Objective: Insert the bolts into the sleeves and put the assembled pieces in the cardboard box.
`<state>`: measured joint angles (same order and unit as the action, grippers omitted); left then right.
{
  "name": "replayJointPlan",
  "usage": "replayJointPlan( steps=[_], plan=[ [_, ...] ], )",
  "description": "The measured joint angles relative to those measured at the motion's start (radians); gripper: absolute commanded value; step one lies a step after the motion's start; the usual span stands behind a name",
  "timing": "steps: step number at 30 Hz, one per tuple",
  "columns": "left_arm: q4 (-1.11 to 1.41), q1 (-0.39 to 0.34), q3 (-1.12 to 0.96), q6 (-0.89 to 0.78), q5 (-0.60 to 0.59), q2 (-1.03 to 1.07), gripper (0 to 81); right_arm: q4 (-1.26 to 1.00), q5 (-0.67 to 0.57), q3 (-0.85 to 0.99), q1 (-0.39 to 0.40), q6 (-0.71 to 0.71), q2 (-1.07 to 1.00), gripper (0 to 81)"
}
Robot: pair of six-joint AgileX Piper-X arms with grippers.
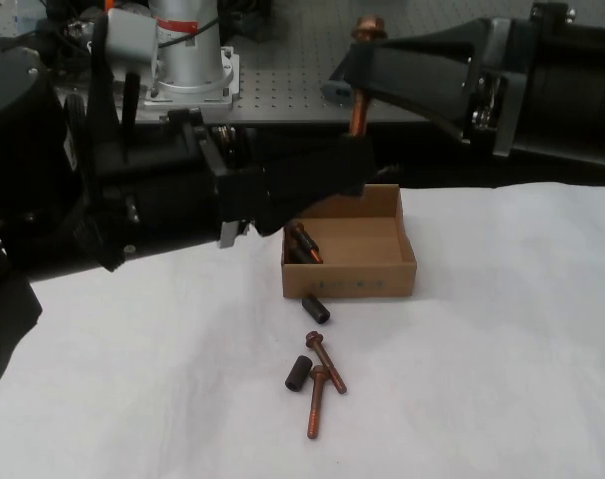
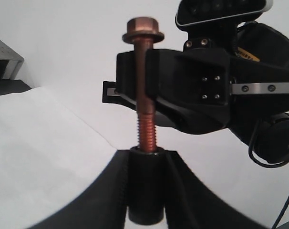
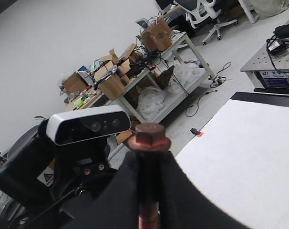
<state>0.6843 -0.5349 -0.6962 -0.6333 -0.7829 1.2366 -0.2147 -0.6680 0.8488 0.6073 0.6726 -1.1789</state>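
The bolt (image 2: 144, 95) is hanging upright in the air above the cardboard box (image 1: 348, 276). I'm judging that its threaded tip is just entering the mouth of the sleeve (image 2: 145, 191), so this insertion is only beginning. My right end effector (image 2: 143, 71) is clamping the bolt's shank below the head, and my left end effector (image 1: 348, 168) is gripping the sleeve underneath. Inside the box, what look like one or two assembled pieces (image 1: 302, 242) are lying against its left wall. On the bench (image 1: 502, 379) in front of the box, two loose sleeves (image 1: 316, 309) and two bare bolts (image 1: 325, 361) are waiting. I'm reckoning two more pairs are left after this one.
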Motion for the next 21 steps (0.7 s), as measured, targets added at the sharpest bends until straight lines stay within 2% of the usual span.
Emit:
replayJointPlan(
  steps=[8,21],
  plan=[
    [0.000,0.050,0.000,0.000,-0.044,0.000,0.6,0.022,-0.013,0.000,0.000,0.001,-0.004,1.6],
    [-0.006,0.052,0.000,0.000,-0.056,0.000,0.6,0.028,-0.040,0.000,0.000,0.001,-0.004,1.6]
  ],
)
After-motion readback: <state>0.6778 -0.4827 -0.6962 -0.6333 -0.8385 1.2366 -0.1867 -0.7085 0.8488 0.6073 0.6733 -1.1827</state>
